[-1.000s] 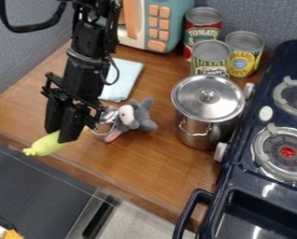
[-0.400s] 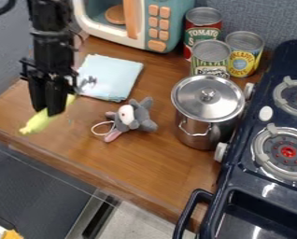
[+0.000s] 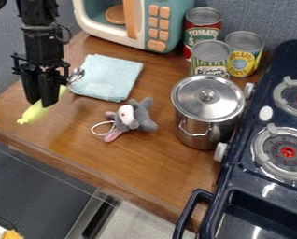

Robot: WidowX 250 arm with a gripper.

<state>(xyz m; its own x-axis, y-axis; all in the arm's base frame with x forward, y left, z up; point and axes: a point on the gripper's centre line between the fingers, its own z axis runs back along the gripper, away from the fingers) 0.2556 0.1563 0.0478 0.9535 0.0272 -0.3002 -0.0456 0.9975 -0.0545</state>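
The gripper (image 3: 41, 103) clamps a spoon (image 3: 33, 113) left of the cloth (image 3: 111, 74).
The spoon has a smooth, yellow-green handle and a shiny, rounded metal end; below the folded, textured cloth lies a fuzzy gray plush (image 3: 143, 117), right of it a cylindrical steel pot (image 3: 193, 133).

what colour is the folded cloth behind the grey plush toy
The folded cloth is pale blue, seen best in the camera view.
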